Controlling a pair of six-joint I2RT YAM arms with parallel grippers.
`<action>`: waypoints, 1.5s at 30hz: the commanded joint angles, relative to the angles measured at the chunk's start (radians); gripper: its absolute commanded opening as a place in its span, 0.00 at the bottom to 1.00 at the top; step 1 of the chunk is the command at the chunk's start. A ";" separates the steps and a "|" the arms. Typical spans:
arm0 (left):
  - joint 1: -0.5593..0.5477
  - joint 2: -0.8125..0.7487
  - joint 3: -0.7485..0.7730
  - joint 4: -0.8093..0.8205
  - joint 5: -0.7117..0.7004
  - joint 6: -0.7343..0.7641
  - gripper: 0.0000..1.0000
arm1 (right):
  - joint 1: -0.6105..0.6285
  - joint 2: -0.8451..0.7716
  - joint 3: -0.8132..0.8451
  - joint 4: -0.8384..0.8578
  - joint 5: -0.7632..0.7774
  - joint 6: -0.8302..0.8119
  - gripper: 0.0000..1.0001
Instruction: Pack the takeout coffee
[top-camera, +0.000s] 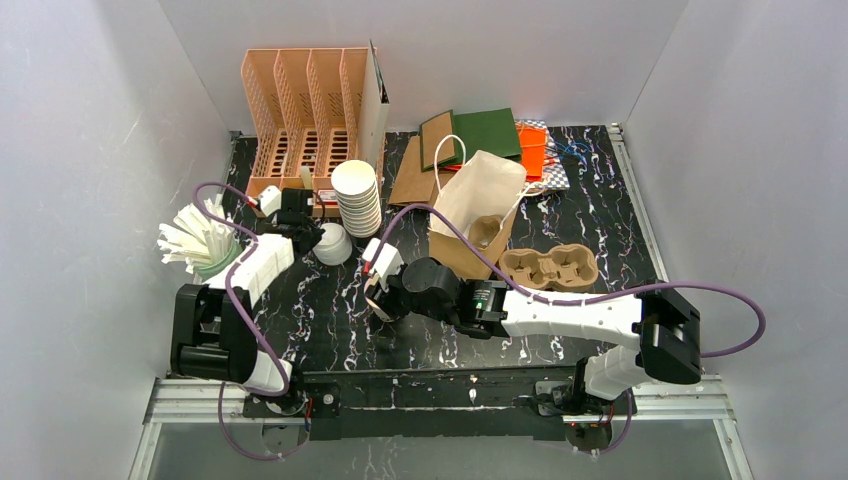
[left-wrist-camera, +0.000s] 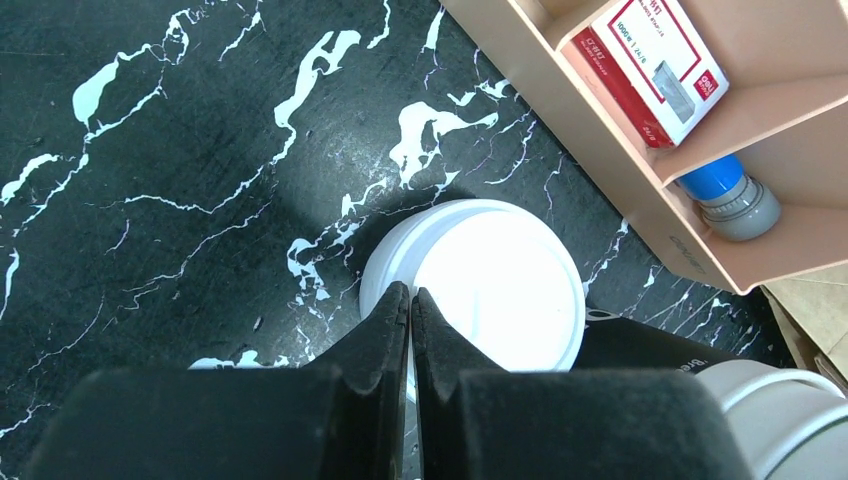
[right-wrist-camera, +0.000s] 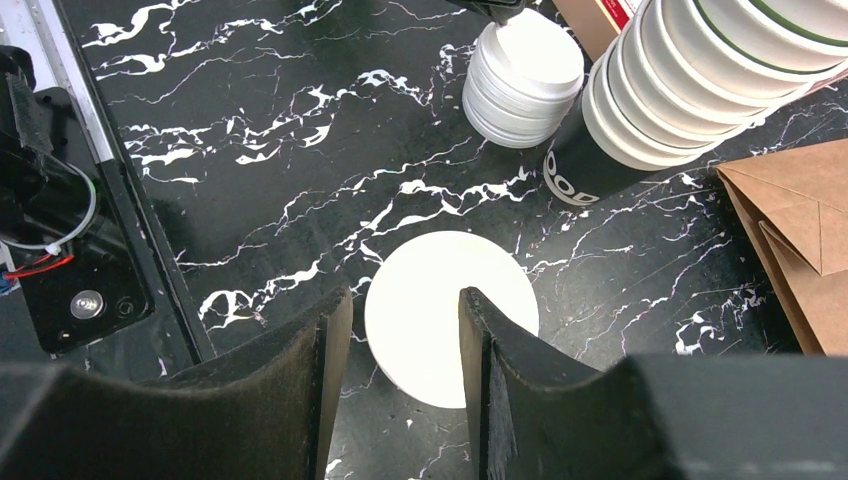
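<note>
Right end effector (right-wrist-camera: 405, 300) nearest, over the near middle of the tabletop (top-camera: 600, 230), partly open, fingers (right-wrist-camera: 300, 380) pointing down on either side of a round white disc. Judged to be the capped top of a takeout coffee (right-wrist-camera: 440, 265) seen from straight above; walls hidden, so cannot rule out a loose flat lid. Resting on the tabletop between the fingers, apart from both, not yet gripped.

Farther and to the left, left end effector (left-wrist-camera: 410, 295) pressed narrow, no gap between the tips, at the left rim of a stack of lids (left-wrist-camera: 490, 280). Cannot tell whether pinching the top lid's edge or merely touching it. Just beyond the lids, a tall stack of lidless cups (top-camera: 357, 195). To the right, an open paper bag (top-camera: 480, 200) with a pulp cup carrier (top-camera: 548, 267) just beside it on the near right. Far left, a peach desk organizer (top-camera: 305, 110).

Step in hand, by judgement: grasping the coffee ahead of carrying it right to the carrier or bag. Next move calls for lowering until the fingers bracket the walls below the lid. Then closing gently, so as neither to crush the paper nor pop the cap, and lifting upright.
</note>
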 joint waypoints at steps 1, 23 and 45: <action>-0.004 -0.068 0.018 -0.048 -0.038 0.007 0.00 | 0.004 -0.030 0.025 0.009 0.014 -0.005 0.52; -0.004 -0.179 0.043 -0.120 -0.033 0.010 0.00 | 0.004 -0.037 0.026 0.008 0.019 -0.002 0.53; -0.002 -0.135 0.034 -0.117 0.013 -0.022 0.00 | 0.004 0.352 0.105 0.529 0.434 0.206 0.65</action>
